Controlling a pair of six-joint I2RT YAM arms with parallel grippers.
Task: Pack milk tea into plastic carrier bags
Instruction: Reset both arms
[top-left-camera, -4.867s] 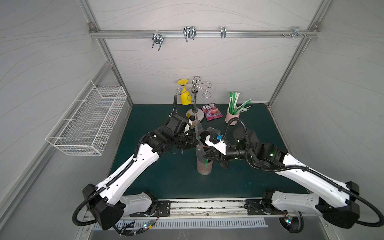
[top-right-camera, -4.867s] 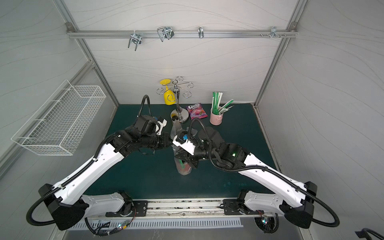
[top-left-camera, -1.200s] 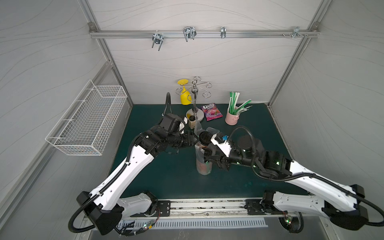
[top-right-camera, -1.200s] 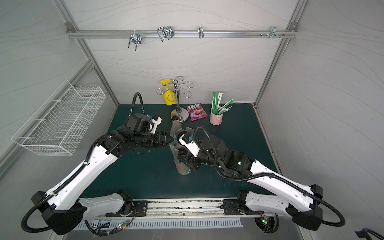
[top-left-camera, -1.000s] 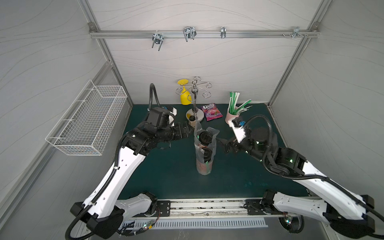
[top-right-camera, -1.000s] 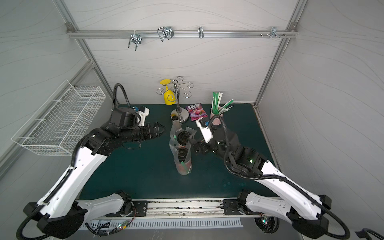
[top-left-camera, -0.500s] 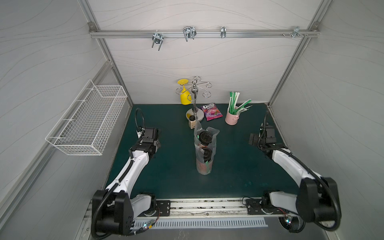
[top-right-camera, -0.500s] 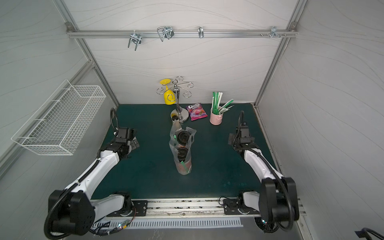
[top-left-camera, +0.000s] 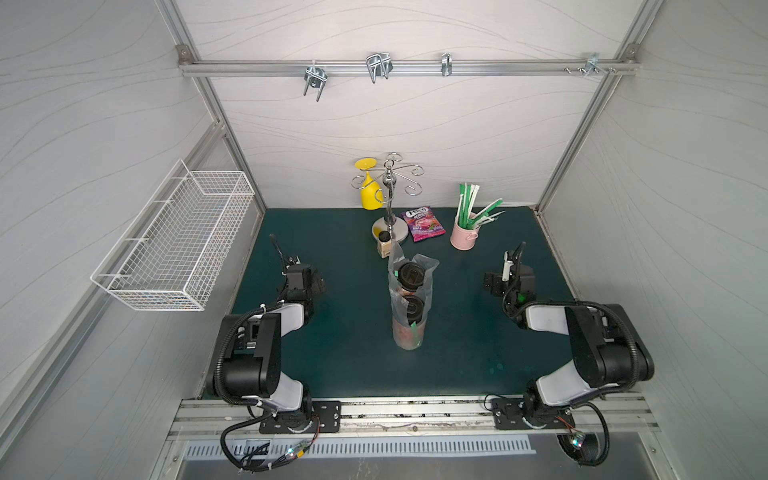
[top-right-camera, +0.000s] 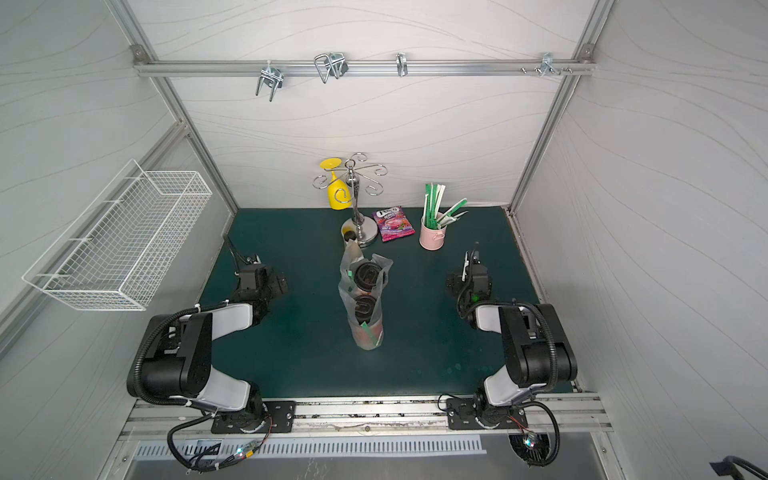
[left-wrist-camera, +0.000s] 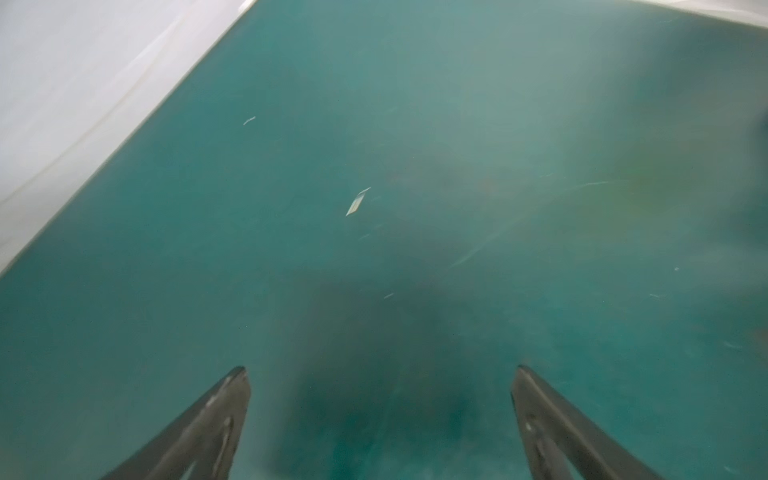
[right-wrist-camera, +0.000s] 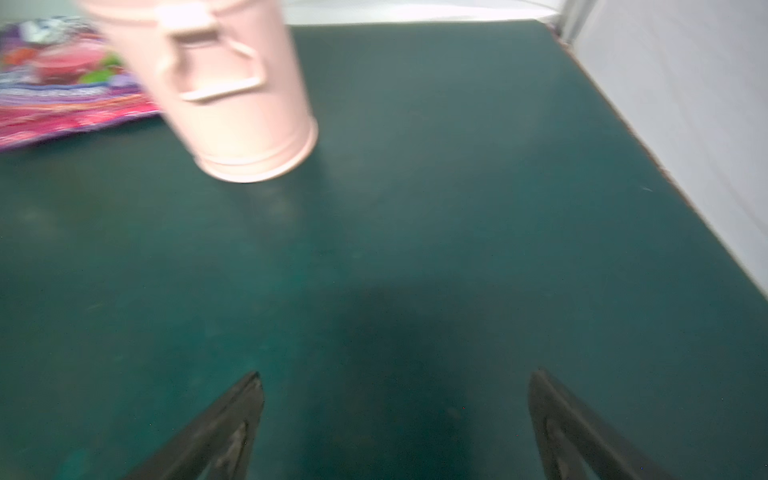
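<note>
At the left edge of the frame I see one white wire basket (top-left-camera: 174, 237) on the wall. Next is the left arm (top-left-camera: 266, 332), folded low at the lower left of the desk (top-left-camera: 332, 353). In its wrist view the left jaws stand spread wide, with only bare green surface between them.

In the centre of both top views stands one clear plastic bag (top-left-camera: 428, 270), upright on the desk, with two milk tea cups inside it. The upper cup (top-left-camera: 411, 274) and the lower cup (top-left-camera: 412, 309) each show a black lid. Both arms are well apart from the bag.

Along the upper centre I count one metal rack (top-left-camera: 389, 199) carrying one yellow glass (top-left-camera: 368, 195). One small beige bottle (top-left-camera: 384, 246) stands at the rack's foot. To the right come one purple snack packet (top-left-camera: 423, 224) and one pink pail (top-left-camera: 464, 239) of straws, too bunched to count.

At the right, the right arm (top-left-camera: 582, 332) is also folded low. The right jaws are spread wide over bare desk.
</note>
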